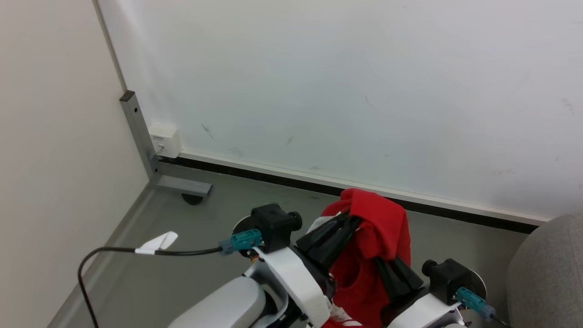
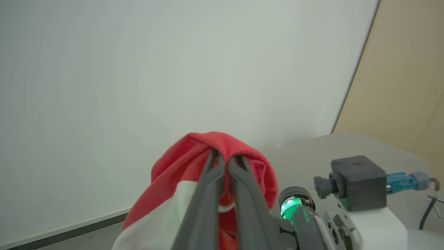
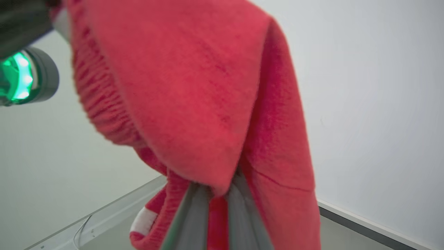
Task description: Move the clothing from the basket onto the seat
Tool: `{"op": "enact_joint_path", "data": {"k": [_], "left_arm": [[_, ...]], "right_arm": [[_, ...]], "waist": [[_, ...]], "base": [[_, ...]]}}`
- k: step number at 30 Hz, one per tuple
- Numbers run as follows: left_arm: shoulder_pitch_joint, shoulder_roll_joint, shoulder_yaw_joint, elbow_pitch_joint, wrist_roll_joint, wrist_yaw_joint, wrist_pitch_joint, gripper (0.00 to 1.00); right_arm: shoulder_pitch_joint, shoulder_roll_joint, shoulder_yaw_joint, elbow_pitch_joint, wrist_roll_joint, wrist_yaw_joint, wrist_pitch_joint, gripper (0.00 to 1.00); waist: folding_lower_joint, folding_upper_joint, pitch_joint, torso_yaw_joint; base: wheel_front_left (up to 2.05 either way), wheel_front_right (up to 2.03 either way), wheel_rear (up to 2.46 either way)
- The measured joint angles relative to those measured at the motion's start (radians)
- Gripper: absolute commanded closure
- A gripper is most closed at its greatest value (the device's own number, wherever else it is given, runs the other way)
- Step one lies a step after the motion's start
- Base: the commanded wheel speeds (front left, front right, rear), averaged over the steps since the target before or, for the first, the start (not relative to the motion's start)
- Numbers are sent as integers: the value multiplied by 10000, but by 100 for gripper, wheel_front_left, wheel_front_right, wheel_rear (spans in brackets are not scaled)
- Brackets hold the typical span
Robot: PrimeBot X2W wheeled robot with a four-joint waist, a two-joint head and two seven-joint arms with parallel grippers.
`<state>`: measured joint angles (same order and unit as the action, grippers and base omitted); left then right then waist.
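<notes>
A bright red garment (image 1: 380, 228) with white trim hangs in the air between my two arms, draped over the dark fingers of both. My left gripper (image 1: 350, 221) is shut on its upper fold; in the left wrist view the fingers (image 2: 208, 187) close on the red cloth (image 2: 208, 146) with a white band below. My right gripper (image 1: 382, 262) is shut on the same garment, and in the right wrist view red fabric (image 3: 194, 86) covers the fingertips (image 3: 196, 208). A corner of the grey seat (image 1: 546, 273) shows at the lower right. The basket is out of view.
A pale wall (image 1: 341, 91) with a dark baseboard (image 1: 319, 182) stands close ahead. A grey metal frame post (image 1: 139, 132) with a foot and caster sits in the left corner. A black cable (image 1: 136, 250) loops from my left wrist over the grey floor (image 1: 182, 273).
</notes>
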<state>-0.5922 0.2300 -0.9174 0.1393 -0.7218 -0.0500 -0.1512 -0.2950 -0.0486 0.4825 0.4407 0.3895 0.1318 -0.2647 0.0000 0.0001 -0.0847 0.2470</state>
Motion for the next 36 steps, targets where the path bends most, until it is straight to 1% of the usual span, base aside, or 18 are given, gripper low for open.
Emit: {"op": "enact_joint_path", "data": {"k": [5,13,14,15,16,22,26,31,36], "left_arm": [[-8,140,165,288,-77,63,-104,100],[-3,121,121,385,-121,56,-188,100],[-1,128,123,393,-146,61,-190,89],[1,136,127,389,-184,67,-197,53],[10,138,123,374,-192,61,-255,0],[370,176,42,276,-192,56,-495,0],[551,280,13,318,-192,54,-616,0],[686,424,-29,301,-33,13,-759,0],[800,596,-13,222,236,-17,-928,0]], "right_arm": [[174,0,-140,-232,6,0,0,100],[303,0,-560,-483,-4,0,0,100],[302,0,-608,-523,-12,0,0,100],[301,-2,-654,-545,-13,0,0,100],[301,0,-685,-562,-23,0,0,100],[273,-2,-1081,-740,-82,0,0,100],[220,0,-1578,-907,-320,0,0,100],[188,-4,-2171,-1151,-780,0,0,100],[166,0,-2752,-1498,-1202,0,0,100]], "waist": [[1,0,31,-57],[0,0,148,-221],[0,0,165,-254],[0,0,180,-290],[1,0,192,-332],[0,0,285,-753],[0,0,371,-1177],[1,0,487,-1833],[0,0,621,-2666]], "base": [[0,0,0],[0,0,0],[0,0,0],[0,0,0],[0,0,0],[0,0,0],[0,0,0],[0,0,0],[0,0,0]]}}
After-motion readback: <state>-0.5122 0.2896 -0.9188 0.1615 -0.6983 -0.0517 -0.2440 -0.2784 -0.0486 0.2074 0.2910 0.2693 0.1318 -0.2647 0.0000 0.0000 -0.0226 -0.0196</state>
